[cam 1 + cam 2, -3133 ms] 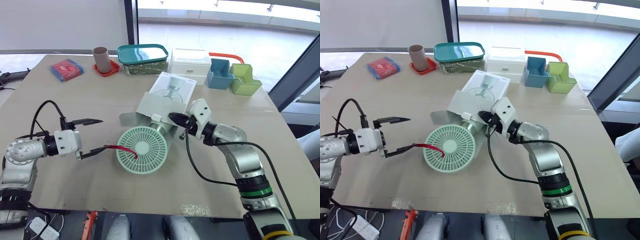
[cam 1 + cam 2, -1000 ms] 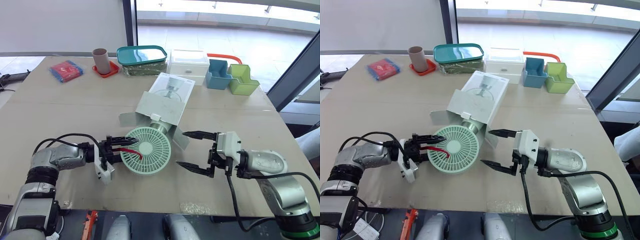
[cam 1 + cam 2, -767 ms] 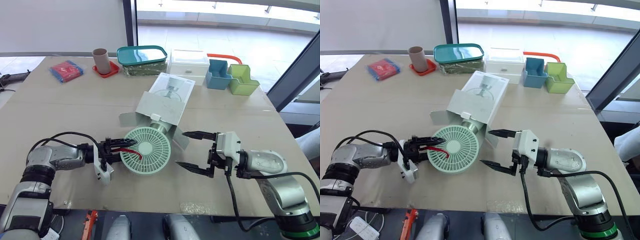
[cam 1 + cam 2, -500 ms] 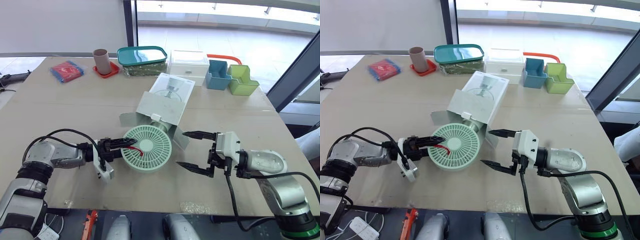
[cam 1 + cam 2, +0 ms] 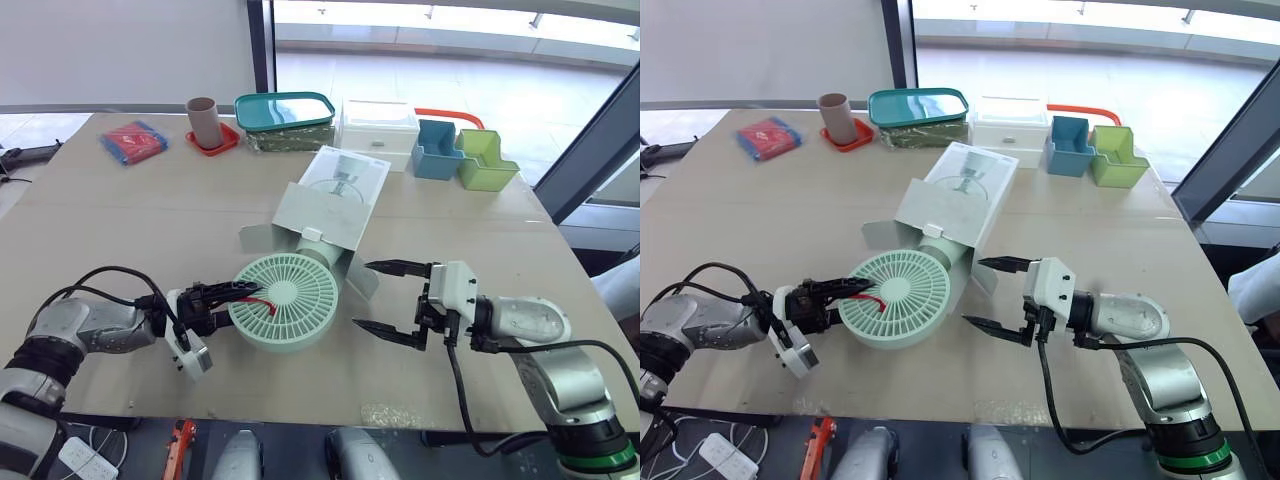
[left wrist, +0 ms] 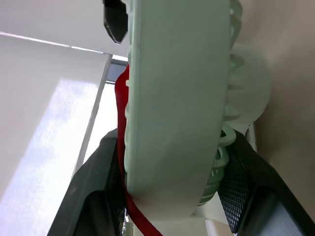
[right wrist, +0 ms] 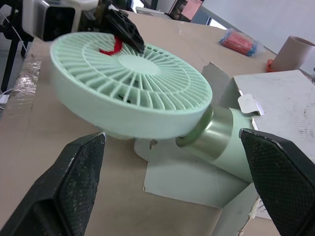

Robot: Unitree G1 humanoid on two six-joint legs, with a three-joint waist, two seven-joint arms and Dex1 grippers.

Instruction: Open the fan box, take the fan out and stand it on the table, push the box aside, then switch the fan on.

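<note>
Your left claw clamps the rim of the fan at its nine o'clock, your right claw gapes empty at three, and with the stem lodged in the box at twelve, you seem mid-extraction: next, pull it clear toward six.

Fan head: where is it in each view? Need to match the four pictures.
Left eye view: fan head low centre, rim in left gripper, right gripper beside it.
Right eye view: fan head low, left of centre.
Left wrist view: fan head edge-on between the fingers.
Right wrist view: fan head, grille face showing, beyond the open fingers.
Shared landmark: red ribbon on the grille.
</note>
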